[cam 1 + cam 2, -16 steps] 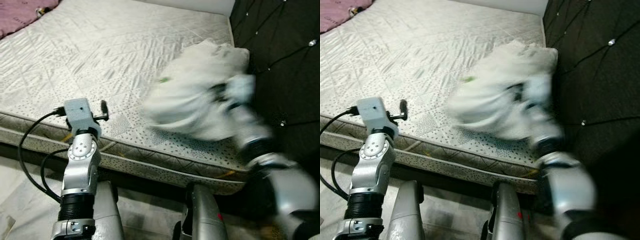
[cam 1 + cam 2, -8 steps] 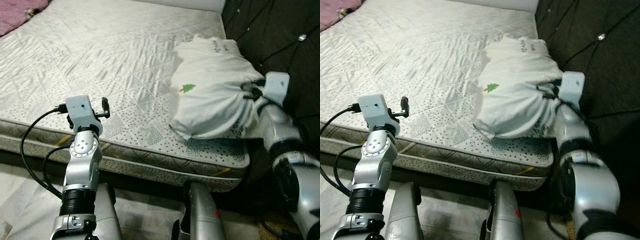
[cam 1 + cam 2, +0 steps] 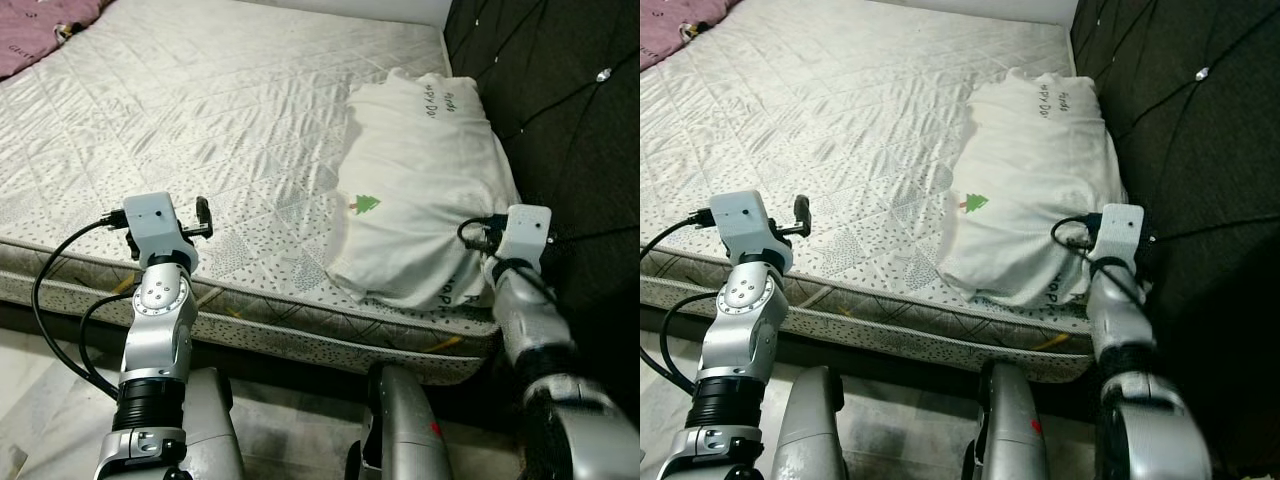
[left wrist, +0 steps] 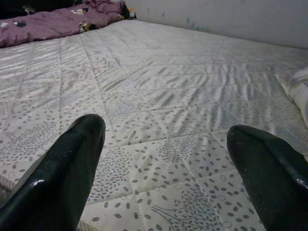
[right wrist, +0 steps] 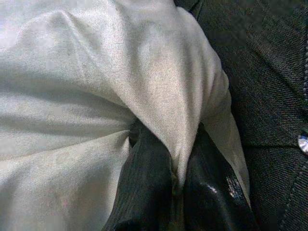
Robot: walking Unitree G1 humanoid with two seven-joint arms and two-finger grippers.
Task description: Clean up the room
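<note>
The pillow (image 3: 420, 190) lies flat on the mattress (image 3: 200, 120), at about 3 o'clock in my head view, its long side along the dark headboard (image 3: 560, 110). My right gripper (image 5: 175, 192) is pinched on a fold of its cover at the near corner. I judge the step to be pulling the pillow into place: keep the fingers closed on the cover and draw the pillow further right, toward the headboard. The pillow is white, soft and creased, with a small green tree mark and lettering. My left gripper (image 4: 168, 159) hovers with fingers spread above the near mattress edge, at 9 o'clock.
</note>
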